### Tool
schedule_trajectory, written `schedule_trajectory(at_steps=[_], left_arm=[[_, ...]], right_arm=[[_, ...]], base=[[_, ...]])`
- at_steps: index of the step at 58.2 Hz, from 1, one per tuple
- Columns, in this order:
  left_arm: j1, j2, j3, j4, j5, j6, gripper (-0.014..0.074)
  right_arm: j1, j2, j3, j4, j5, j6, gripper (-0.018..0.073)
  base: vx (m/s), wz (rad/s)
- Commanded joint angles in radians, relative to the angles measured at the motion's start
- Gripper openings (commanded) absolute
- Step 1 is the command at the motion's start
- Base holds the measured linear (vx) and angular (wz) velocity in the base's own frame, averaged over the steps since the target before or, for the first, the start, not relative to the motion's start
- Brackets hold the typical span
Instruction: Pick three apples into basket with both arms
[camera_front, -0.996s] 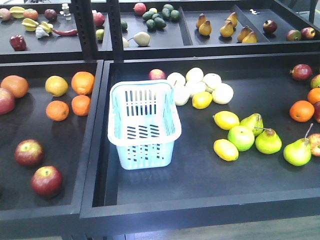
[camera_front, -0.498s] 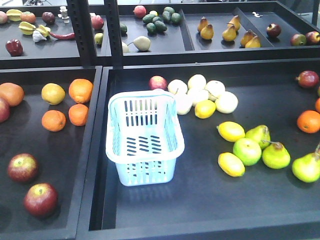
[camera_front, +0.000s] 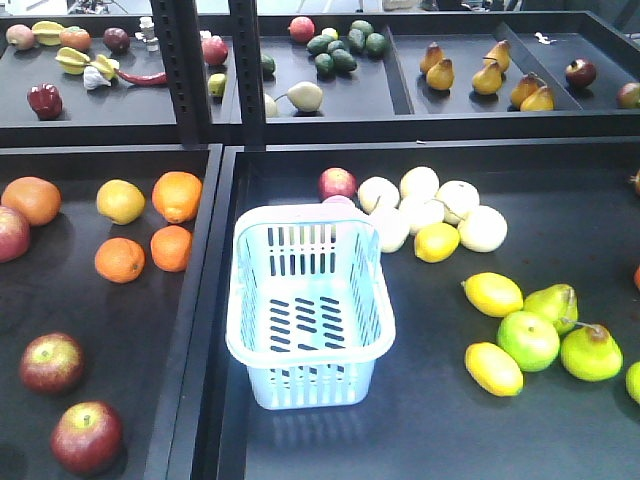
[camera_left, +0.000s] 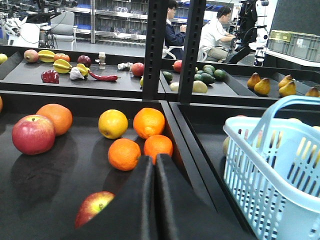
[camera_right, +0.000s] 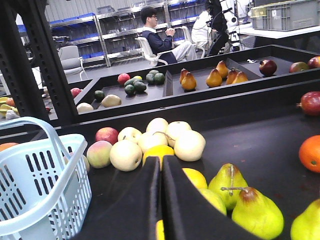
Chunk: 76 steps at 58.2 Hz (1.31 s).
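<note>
left gripper (camera_left: 153, 165): matte black, flat, tapered | right gripper (camera_right: 161, 167): matte black, flat, tapered

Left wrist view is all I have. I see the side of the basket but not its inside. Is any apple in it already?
Observer: No. The front view shows that the basket holds nothing; its slotted bottom is bare.
Operator: How many are on my side? I see only two.
Observer: Three apples lie in the left tray: one at its left edge, two nearer the front.
Operator: And the other arm?
Observer: The right gripper is shut and holds nothing.
</note>
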Motion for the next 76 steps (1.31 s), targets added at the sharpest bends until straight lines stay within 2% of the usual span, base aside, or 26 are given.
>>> schedule_trajectory(at_steps=[1, 76], left_arm=[[-0.004, -0.012, -0.026, -0.002, -0.071, -0.007, -0.0006], [-0.004, -0.012, -0.026, -0.002, -0.071, -0.007, -0.0006]], right_arm=[[-0.004, -0.011, 0.012, -0.011, -0.075, -0.008, -0.0005], [-0.004, -0.011, 0.012, -0.011, -0.075, -0.008, -0.0005]], base=[[0.08, 0.05], [0.03, 0.04]])
